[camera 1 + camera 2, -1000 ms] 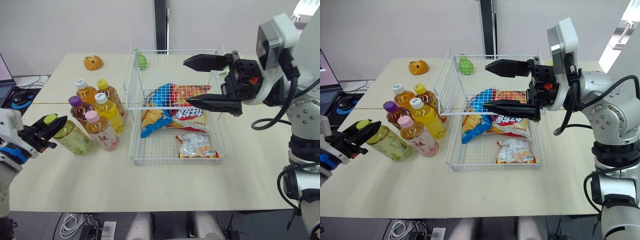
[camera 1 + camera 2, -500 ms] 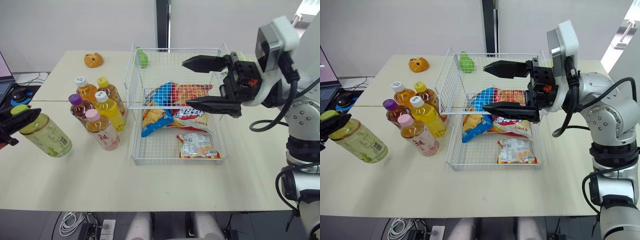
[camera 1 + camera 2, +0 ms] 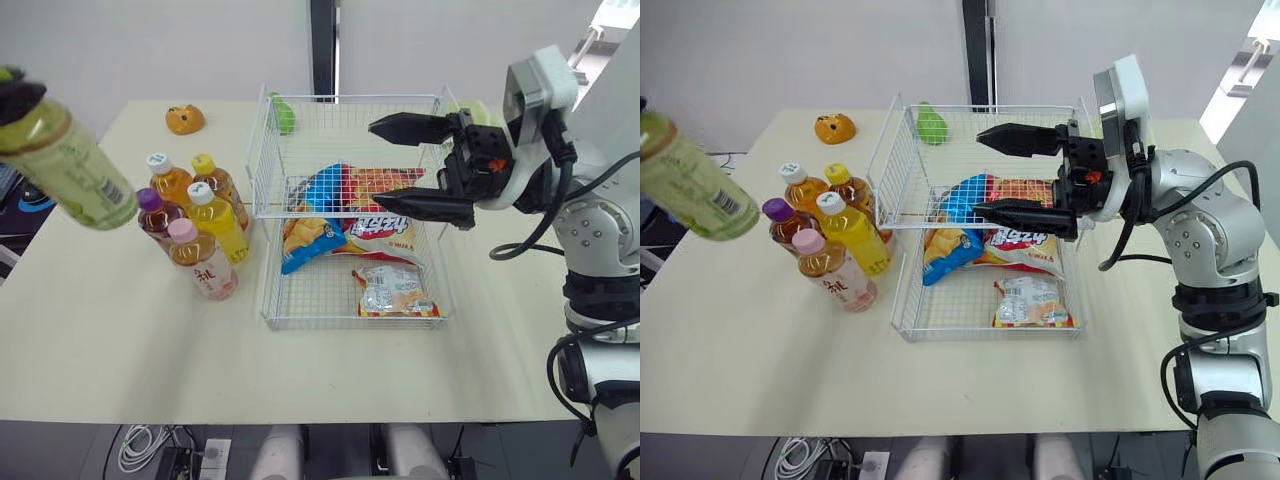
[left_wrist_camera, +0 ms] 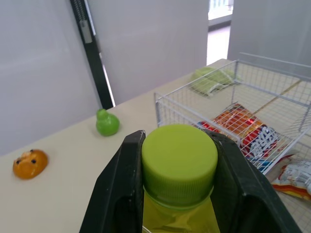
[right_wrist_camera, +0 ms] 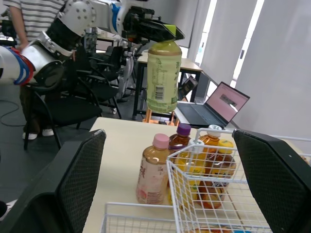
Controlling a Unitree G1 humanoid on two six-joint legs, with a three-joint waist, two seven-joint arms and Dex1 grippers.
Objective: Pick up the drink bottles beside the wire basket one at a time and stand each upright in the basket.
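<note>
Beige table in a white-walled room is carrying the wire basket, with snack packets lying inside it. I'm seeing my left gripper clenching the green-capped tea bottle at the neck. It is hanging upright in the air, left of the other drinks and well apart from the basket. Five more bottles are standing clustered just beside the basket's left wall. My right gripper is hovering over the basket, fingers spread wide, gripping nothing.
</note>
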